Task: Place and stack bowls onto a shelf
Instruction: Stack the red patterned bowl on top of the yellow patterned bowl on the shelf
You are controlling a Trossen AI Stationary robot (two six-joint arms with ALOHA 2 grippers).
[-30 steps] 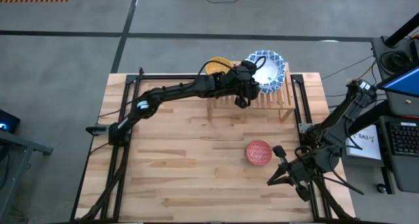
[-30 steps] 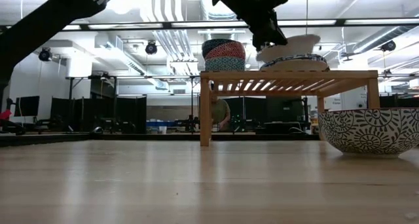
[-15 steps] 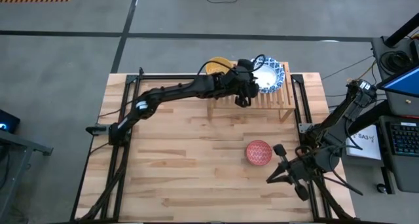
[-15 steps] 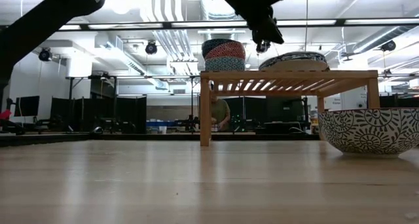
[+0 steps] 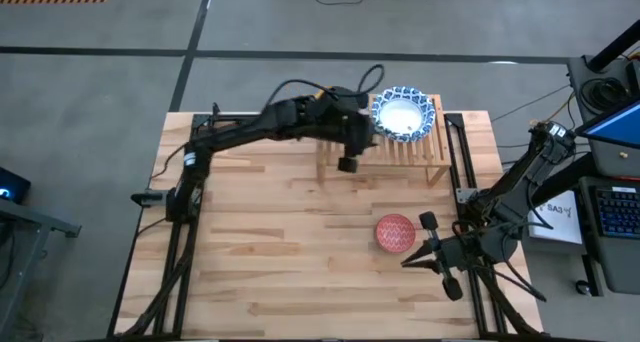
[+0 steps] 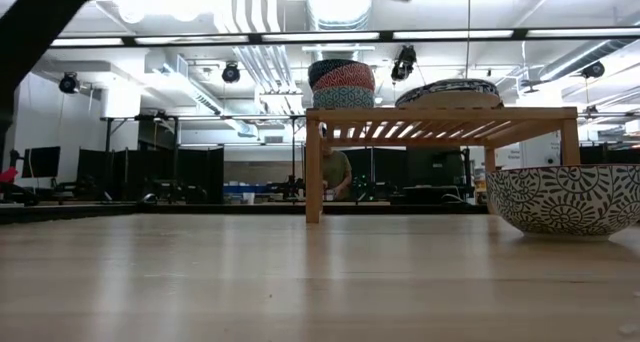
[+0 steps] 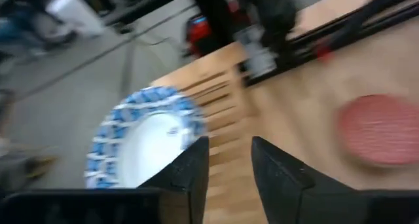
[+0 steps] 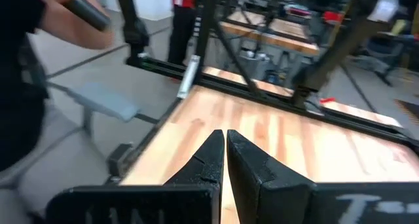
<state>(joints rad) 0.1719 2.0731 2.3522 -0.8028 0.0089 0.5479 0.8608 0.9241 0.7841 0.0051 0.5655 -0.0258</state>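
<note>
red bowl (image 5: 394,233) on table, last one off shelf (image 5: 432,160) | r gripper (image 5: 424,244) just beside it, fingers pinched shut, nearer arm | l gripper (image 5: 346,158) by shelf, fingers apart, holds nothing

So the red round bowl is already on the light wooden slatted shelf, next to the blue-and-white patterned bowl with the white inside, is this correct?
Not quite. The red round bowl is not on the light wooden slatted shelf; it sits on the table, near the right end effector. The high view shows this. The blue-and-white patterned bowl with the white inside is indeed on the shelf.
</note>
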